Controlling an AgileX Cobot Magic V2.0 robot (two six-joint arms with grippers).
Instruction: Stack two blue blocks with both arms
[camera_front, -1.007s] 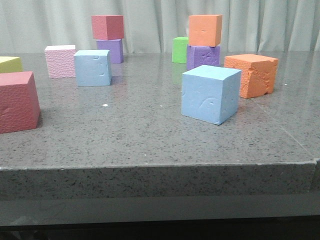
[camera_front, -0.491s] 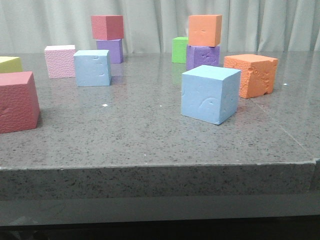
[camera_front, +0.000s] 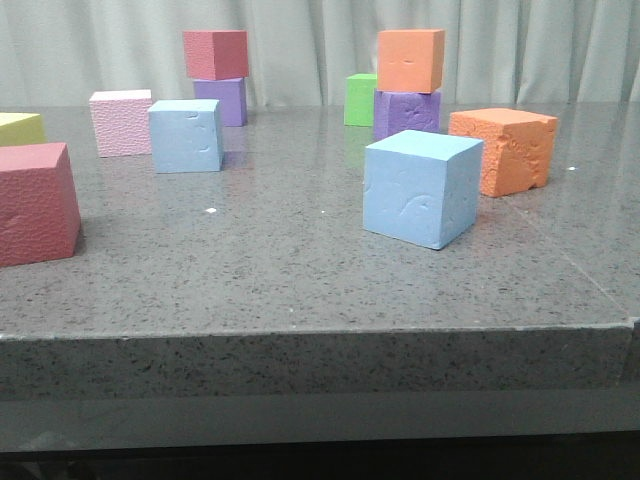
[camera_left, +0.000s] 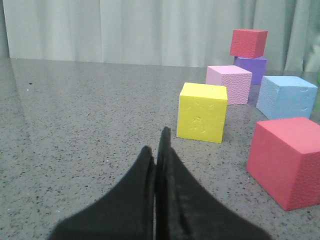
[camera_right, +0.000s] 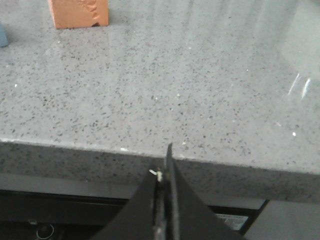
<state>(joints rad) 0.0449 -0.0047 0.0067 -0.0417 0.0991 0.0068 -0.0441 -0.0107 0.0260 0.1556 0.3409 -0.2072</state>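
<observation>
One sky-blue block (camera_front: 421, 186) sits on the grey table right of the middle, turned corner-on. The other blue block (camera_front: 186, 135) sits at the back left, beside a pink cube (camera_front: 121, 122); it also shows in the left wrist view (camera_left: 286, 96). Neither arm shows in the front view. My left gripper (camera_left: 156, 145) is shut and empty, low over the table's left part, short of a yellow cube (camera_left: 201, 112). My right gripper (camera_right: 162, 162) is shut and empty, at the table's front edge, off the right side.
A dark red cube (camera_front: 35, 203) sits at the near left. An orange cube (camera_front: 505, 148) stands behind the near blue block. At the back stand a red cube on a purple one (camera_front: 217, 77), an orange on a purple (camera_front: 408, 86), and a green cube (camera_front: 360, 99).
</observation>
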